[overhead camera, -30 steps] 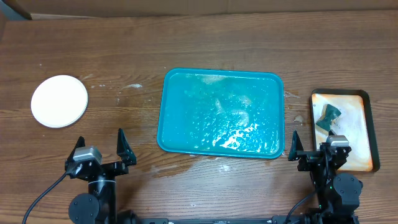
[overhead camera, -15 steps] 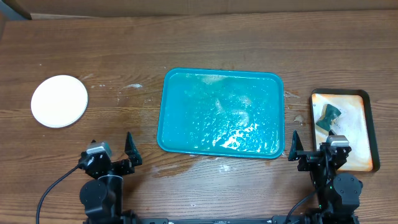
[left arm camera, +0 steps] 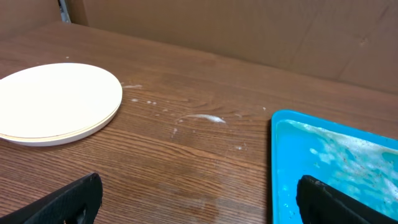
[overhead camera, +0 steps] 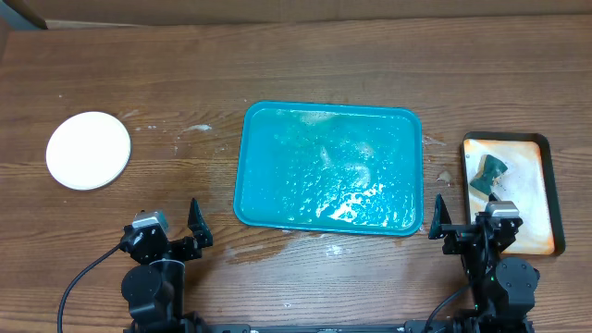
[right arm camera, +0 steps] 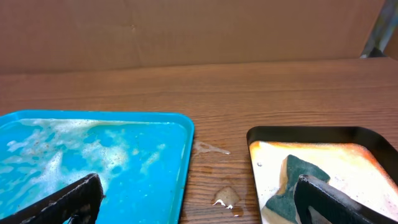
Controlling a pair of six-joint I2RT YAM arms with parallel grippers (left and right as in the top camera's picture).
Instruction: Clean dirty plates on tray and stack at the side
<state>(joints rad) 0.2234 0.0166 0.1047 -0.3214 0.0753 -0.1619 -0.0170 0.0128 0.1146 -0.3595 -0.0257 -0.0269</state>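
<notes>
Left fingers (left arm camera: 65, 202) gape; plates (overhead camera: 89, 150) far left, tray (overhead camera: 287, 185) right.

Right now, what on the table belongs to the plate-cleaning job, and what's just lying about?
Job:
- plates, far left, off the tray
- teal tray, foamy, no plate on it
- green sponge, likely the scrubber, lying in the small dark-rimmed tray

Lying about:
- water drops on the wood between the two trays
- cardboard wall behind the table
</notes>
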